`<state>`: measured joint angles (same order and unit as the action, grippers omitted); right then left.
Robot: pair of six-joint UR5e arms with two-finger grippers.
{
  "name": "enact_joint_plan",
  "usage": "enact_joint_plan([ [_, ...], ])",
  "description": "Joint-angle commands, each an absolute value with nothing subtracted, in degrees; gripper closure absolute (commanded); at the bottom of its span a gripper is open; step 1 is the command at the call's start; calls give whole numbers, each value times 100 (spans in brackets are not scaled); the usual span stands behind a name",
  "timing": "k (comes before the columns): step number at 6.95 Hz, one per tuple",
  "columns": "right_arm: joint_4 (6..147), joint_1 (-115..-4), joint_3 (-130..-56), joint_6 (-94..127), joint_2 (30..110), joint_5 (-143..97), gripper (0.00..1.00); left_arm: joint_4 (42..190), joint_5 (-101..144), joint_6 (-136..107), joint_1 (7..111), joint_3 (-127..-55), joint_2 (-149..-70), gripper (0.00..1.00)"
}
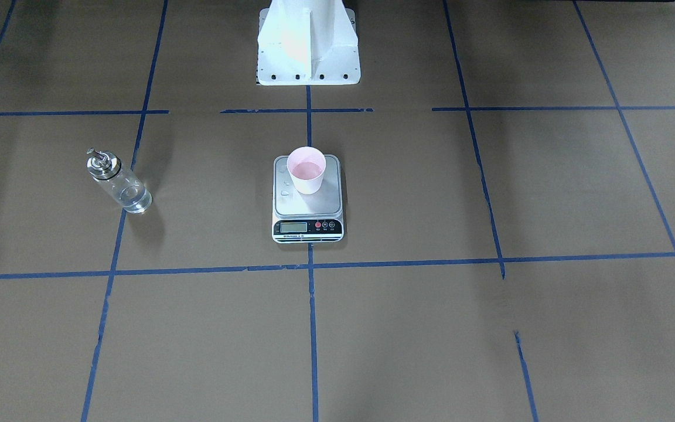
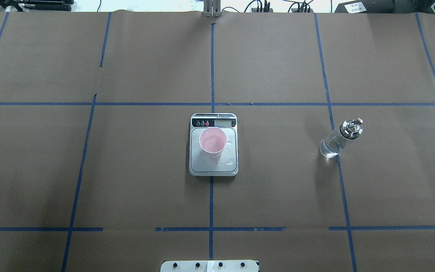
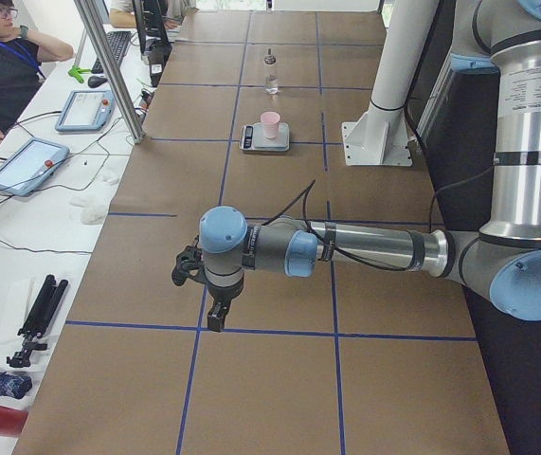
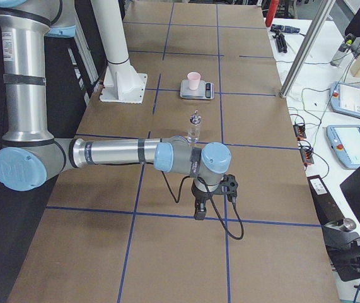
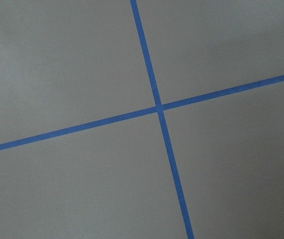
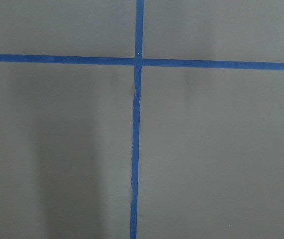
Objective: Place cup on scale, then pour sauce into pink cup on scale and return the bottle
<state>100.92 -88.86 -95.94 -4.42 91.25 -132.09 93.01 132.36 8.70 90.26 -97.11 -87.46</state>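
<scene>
Cup: the pale pink cup (image 2: 212,142) stands upright on the scale (image 2: 212,168), on the steel platform and a little toward its 12 o'clock edge in the overhead view, close to the black display strip
Sauce: a shallow layer of clear sauce (image 1: 306,170) lies in the bottom of the cup; more of it fills the lower part of the bottle
Droplets: a few clear droplets (image 2: 231,161) sit on the platform at about 4 o'clock from the cup
Bottle: the glass bottle (image 2: 334,142) stands upright on the desk (image 2: 145,181), well apart from the scale at its 3 o'clock in the overhead view, its base on a line of blue tape (image 2: 344,196)
Left fingers: the left fingers (image 3: 215,320) point down over the desk, far out past the scale's 9 o'clock side, touching nothing; only the side view shows them, so I cannot tell how wide they stand
Right fingers: the right fingers (image 4: 198,212) hang the same way beyond the bottle, past 3 o'clock, free of everything; their spread cannot be told either
Wrist views: each shows only a tape crossing on brown paper
Person: a person (image 3: 0,81) sits beside the white side table in the left side view
</scene>
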Motion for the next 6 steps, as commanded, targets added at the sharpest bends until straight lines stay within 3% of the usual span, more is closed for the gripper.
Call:
enact_joint_plan([
  [1,9941,-8886,-9589,-483,9210,-13219,0,9308,13236,870,9026,-9712,-8754,0],
  [3,8412,-8886,-9519,-492,9797,-13254,0,9308,13236,870,9026,-9712,-8745,0],
  [6,8200,-8886,-9527,-492,9791,-13228,0,9290,13236,870,9026,-9712,-8736,0],
])
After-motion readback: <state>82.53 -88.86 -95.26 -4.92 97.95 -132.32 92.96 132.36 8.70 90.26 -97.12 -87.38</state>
